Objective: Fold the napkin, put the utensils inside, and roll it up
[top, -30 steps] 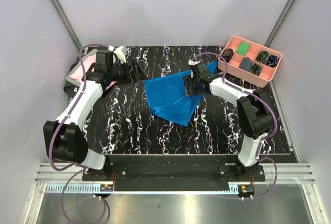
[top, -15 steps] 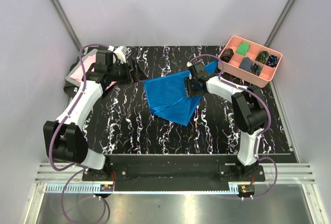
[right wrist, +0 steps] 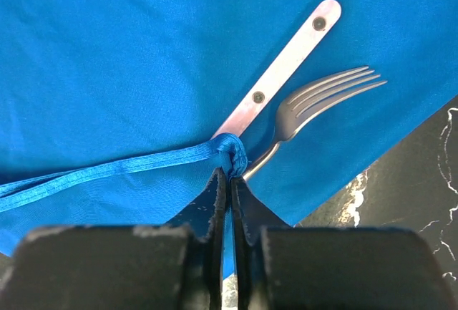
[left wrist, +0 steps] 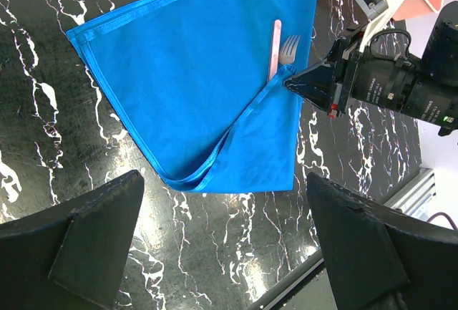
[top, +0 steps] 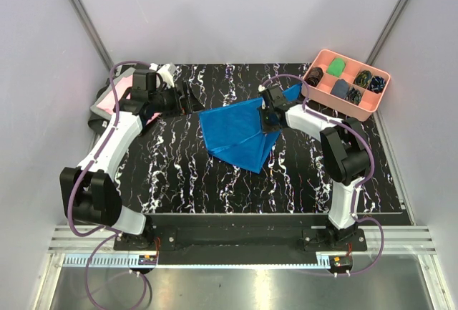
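1. Blue satin napkin (left wrist: 193, 88): folded double on the marbled counter (top: 179, 174), under and ahead of the right claw (right wrist: 229, 174).
2. Right claw: pressed together, pinching the napkin's bunched hem, probably to draw it over the cutlery.
3. Fork (right wrist: 322, 99) and riveted flat handle (right wrist: 279, 74): on the cloth just beyond the claw tips, lower ends under the hem.
4. Left claw (left wrist: 225, 242): spread wide, holding nothing, well apart.

The right wrist view showed the pinch and the rivets. The top view resolved neither utensil.

Black white-veined table (top: 186, 174). Blue satin napkin (top: 229, 134), folded, lies mid-surface, nearer far edge, slightly right of centre. Pink compartmented tray (top: 340, 106) at far right corner. Pink shirt (top: 107, 102), grey trim, at far left corner.
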Available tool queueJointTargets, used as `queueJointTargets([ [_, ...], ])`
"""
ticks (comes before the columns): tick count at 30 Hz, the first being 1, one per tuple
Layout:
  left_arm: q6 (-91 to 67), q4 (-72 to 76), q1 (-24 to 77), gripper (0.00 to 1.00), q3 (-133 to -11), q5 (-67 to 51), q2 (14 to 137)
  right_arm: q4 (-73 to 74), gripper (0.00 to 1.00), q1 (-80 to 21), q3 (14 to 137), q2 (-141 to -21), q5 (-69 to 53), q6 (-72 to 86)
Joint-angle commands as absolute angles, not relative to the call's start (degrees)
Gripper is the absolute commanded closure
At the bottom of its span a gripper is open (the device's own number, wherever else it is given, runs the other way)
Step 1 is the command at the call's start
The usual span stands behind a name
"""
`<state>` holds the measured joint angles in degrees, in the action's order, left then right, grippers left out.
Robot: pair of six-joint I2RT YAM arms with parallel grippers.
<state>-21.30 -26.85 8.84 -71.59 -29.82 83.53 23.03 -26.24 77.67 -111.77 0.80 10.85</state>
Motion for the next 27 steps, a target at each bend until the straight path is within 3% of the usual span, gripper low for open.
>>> queueJointTargets([
  [1, -21.5, -24.5, 8.7, 0.01, -72.0, -31.4, 82.5, 23.1, 0.98, -24.9, 80.9, -109.1, 1.9, 9.8],
  [27, -21.4, -24.5, 8.7, 0.01, -72.0, -31.4, 82.3, 21.4, 0.96, -20.6, 88.3, -116.9, 1.3, 5.2],
])
